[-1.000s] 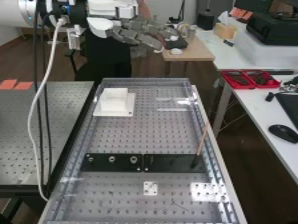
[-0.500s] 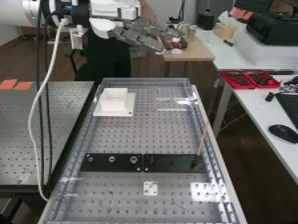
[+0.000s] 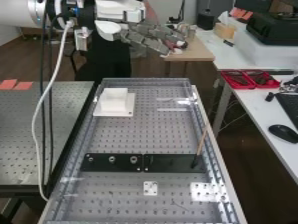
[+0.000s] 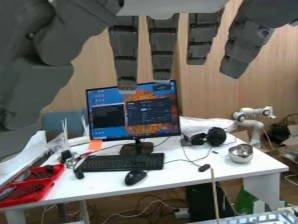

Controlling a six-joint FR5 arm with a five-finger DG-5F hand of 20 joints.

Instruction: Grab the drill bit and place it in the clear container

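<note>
Hand (image 3: 146,40) hangs higher than 1 (stepped) white block (image 3: 115,101).

High view: the camera is mounted above the near end of the table (image 3: 146,135), well apart from the hand (image 3: 149,39), and faces down along the table at a slant. Wrist view: the camera sits close behind the hand (image 4: 163,47) and faces out past it, over the white side table (image 4: 189,167). Common to both, beyond the hand: the side table with red trays (image 4: 48,186), keyboard (image 4: 123,162) and mouse (image 4: 136,177).
</note>
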